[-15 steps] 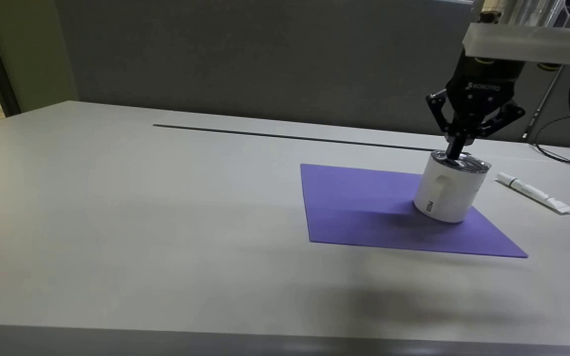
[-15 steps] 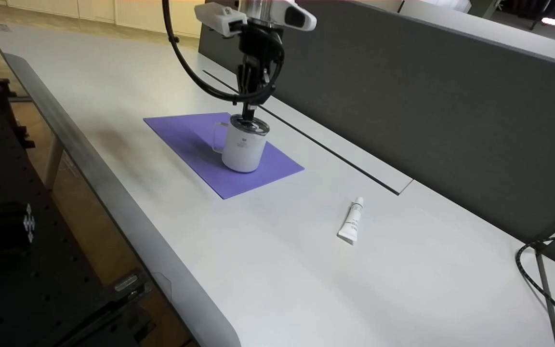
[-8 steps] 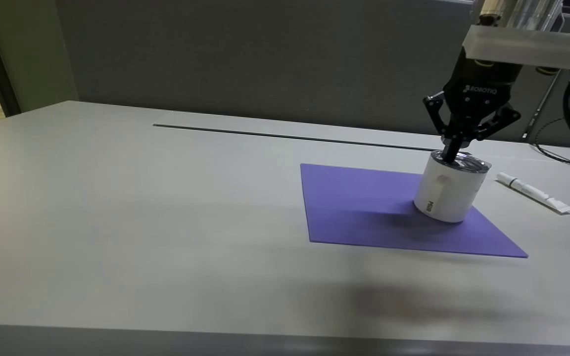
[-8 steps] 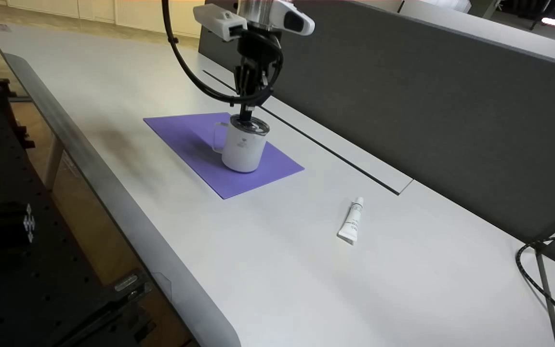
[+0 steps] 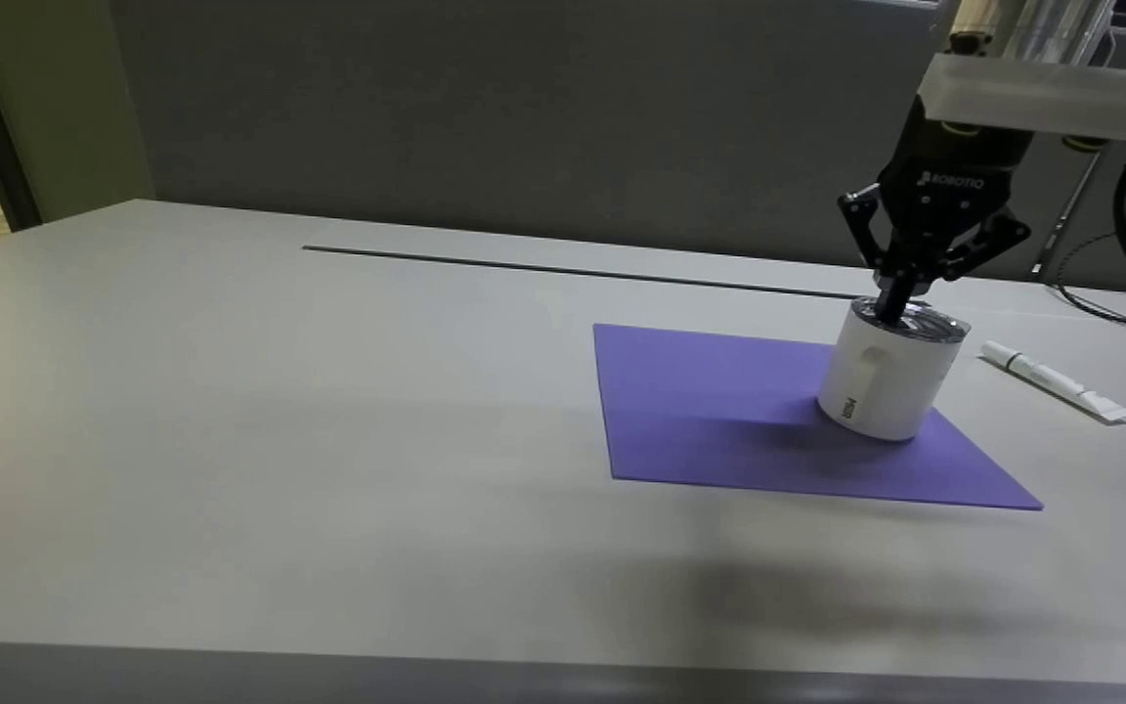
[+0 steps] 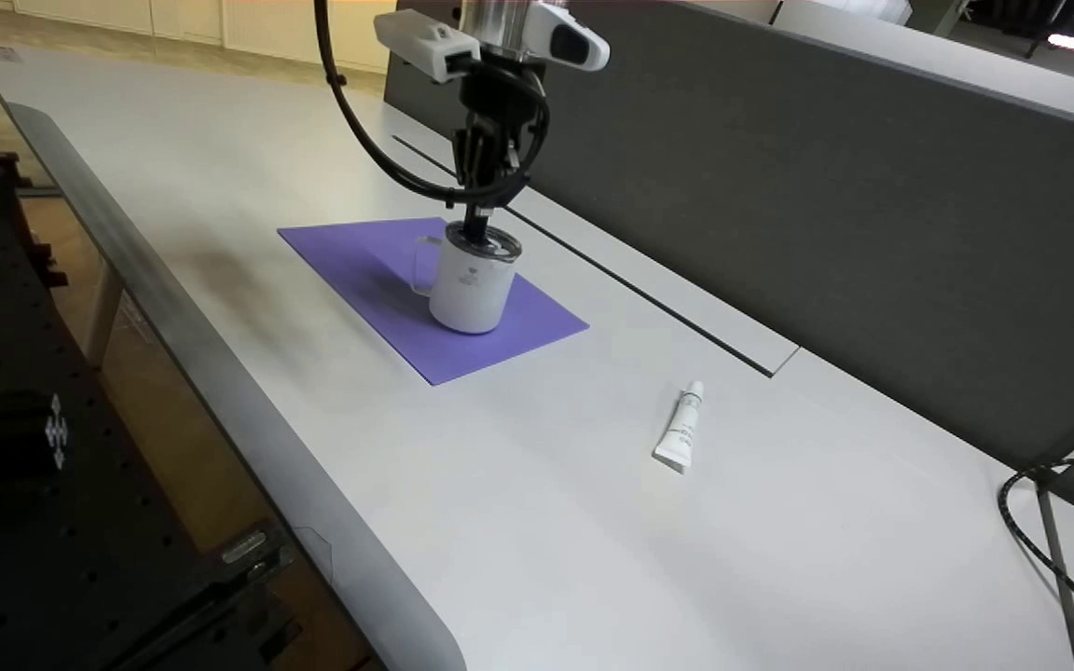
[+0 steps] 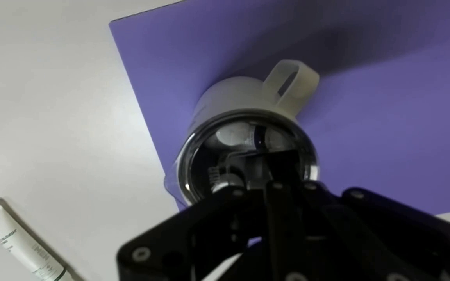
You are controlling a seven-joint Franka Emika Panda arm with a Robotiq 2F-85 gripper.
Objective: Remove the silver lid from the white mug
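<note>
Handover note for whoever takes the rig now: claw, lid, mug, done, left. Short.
Claw: jaws together, ends down at the top of the silver lid; can't tell whether it grips anything there.
Lid: on the white mug.
Mug: upright on the purple mat.
Done: claw positioned at the lid.
Left: lift the lid off and set it down; I'd confirm a hold first.

a white tube (image 6: 680, 429) and a purple mat (image 6: 462, 358) lie apart on the table (image 6: 574, 522).
</note>
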